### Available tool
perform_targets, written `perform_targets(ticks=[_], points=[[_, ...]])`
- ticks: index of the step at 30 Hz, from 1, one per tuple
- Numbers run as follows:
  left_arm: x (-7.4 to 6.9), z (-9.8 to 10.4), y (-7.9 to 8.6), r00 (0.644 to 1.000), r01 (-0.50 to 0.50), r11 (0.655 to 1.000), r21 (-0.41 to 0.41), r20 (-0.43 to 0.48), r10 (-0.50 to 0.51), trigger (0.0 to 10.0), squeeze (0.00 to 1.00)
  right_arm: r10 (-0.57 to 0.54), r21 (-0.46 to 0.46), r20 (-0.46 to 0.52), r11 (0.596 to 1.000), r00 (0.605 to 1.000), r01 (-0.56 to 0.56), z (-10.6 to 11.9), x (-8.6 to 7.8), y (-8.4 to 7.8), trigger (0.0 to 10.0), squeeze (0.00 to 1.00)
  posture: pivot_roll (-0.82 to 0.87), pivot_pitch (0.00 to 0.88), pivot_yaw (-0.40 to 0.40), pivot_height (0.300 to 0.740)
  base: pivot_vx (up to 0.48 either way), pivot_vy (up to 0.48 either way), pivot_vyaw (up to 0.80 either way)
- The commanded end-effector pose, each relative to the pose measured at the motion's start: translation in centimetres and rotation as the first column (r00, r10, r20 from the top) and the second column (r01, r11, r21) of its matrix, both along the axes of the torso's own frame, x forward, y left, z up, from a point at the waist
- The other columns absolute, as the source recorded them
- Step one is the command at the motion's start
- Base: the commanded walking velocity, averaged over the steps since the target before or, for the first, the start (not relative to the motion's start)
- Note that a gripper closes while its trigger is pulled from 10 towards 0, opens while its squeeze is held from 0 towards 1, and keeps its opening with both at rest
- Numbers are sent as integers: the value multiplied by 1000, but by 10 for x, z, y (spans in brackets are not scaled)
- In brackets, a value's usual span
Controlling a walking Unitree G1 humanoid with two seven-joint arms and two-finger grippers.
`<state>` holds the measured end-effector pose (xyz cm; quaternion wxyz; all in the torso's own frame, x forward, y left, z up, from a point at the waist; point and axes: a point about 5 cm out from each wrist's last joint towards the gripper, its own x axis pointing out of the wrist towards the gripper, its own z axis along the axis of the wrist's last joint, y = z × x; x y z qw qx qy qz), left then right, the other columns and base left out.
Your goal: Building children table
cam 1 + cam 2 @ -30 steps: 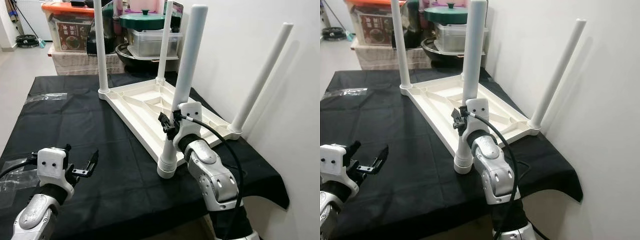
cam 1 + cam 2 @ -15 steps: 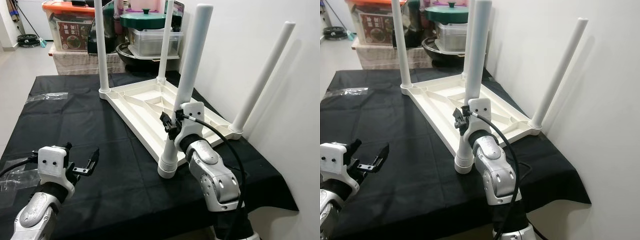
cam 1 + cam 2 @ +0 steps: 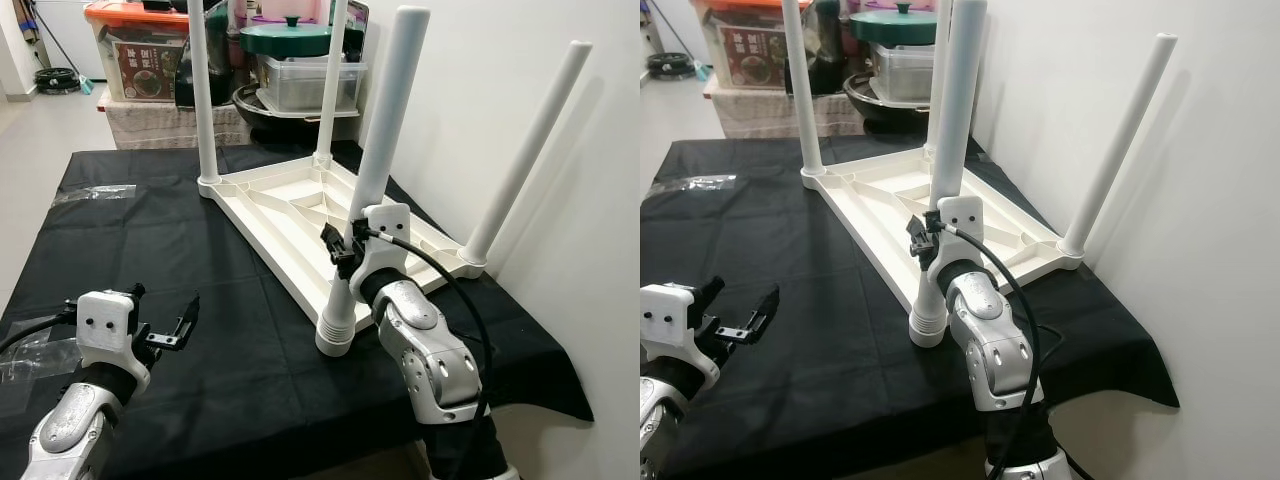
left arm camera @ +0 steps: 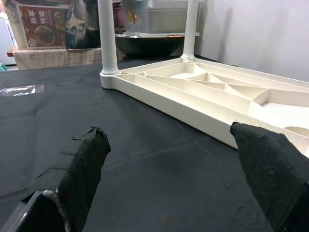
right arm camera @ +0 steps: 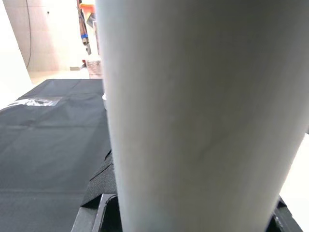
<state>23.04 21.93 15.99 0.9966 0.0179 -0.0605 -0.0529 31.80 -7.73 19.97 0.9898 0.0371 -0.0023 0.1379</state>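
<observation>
On black cloth (image 3: 120, 240), right hand (image 3: 345, 255) gripping table leg (image 3: 375, 170), near corner

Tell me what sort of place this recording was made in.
Probably a room in a home used partly for storage: stacked plastic storage boxes and cooking pots stand behind a black-draped table, with a tiled floor beside it.

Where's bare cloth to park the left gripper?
Bare black cloth lies between the left gripper and the upturned tabletop, and beyond toward the plastic wrap. Crowded where the right gripper holds the near leg.
</observation>
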Motion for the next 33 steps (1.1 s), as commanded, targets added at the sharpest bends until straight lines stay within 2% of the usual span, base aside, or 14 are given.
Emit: perform_targets(ticks=[1,20,21,22,23,24,33], points=[[2,-2,-1,1000,12,1000,8,-6,-12,10000,0,-45,-25,-102,999,994,43,-23,0,-8,10000,0,-20,0,-83,740,0,0,0],[5,-2,-2,1000,22,1000,5,1,-22,10000,0,-45,-18,-53,999,998,44,-11,1,-8,10000,0,-25,0,-79,740,0,0,0],[5,-2,-2,1000,22,1000,6,1,-22,10000,0,-45,-16,-52,999,998,44,-10,1,-8,10000,357,-25,0,-79,740,0,0,0],[5,-2,-2,1000,22,1000,6,1,-22,10000,0,-45,-16,-52,999,998,44,-10,1,-8,10000,357,-25,0,-79,740,0,0,0],[5,-1,-2,1000,23,1000,6,1,-23,10000,0,-47,-9,-42,999,998,47,-8,1,-9,10000,776,-24,0,-79,740,0,0,0],[5,-1,-2,1000,23,1000,6,1,-23,10000,0,-52,-1,-24,999,998,52,-5,1,-10,10000,1000,-24,0,-79,740,0,0,0],[5,-1,-2,1000,27,1000,6,2,-27,10000,0,-59,38,73,998,996,56,13,-1,-12,10000,1000,-26,0,-75,740,0,0,0]])
